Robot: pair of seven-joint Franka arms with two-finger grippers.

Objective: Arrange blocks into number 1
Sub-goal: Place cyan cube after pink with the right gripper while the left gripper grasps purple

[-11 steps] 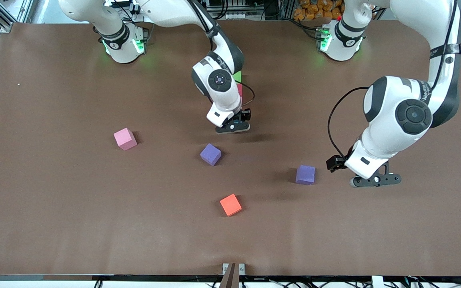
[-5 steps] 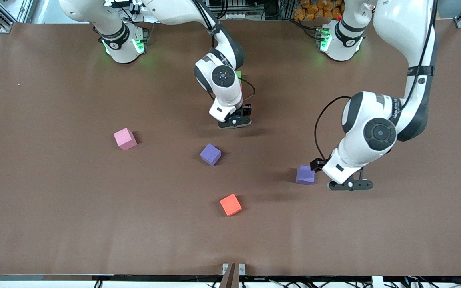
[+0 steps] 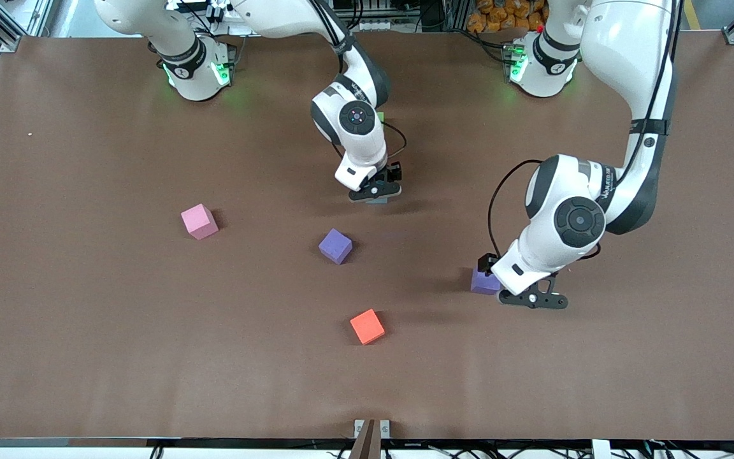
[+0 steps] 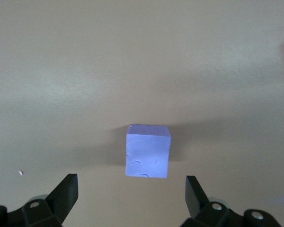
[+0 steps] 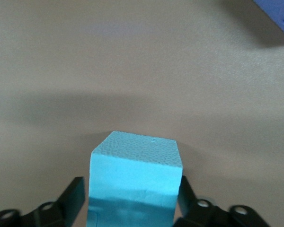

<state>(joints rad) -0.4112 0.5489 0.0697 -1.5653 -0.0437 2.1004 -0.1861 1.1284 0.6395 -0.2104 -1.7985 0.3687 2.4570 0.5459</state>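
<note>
My right gripper (image 3: 374, 193) is low over the middle of the table, opening around a light blue block (image 5: 135, 179). My left gripper (image 3: 531, 299) hangs open well above a purple block (image 3: 483, 282), toward the left arm's end. In the left wrist view that purple block (image 4: 147, 150) lies ahead of the spread fingers (image 4: 68, 187), not between them. A second purple block (image 3: 335, 245), a pink block (image 3: 199, 221) and an orange block (image 3: 367, 326) lie loose on the table. A sliver of a green block (image 3: 379, 117) shows past the right arm. The red block is hidden.
The brown table (image 3: 86, 350) is broad and flat. Both arm bases (image 3: 195, 70) stand along its edge farthest from the front camera. A small bracket (image 3: 371, 428) sits at the edge nearest that camera.
The left arm has swung in from its end of the table and come down partway, its gripper still well above the purple block. The right gripper has shifted slightly toward the bases with the light blue block.
</note>
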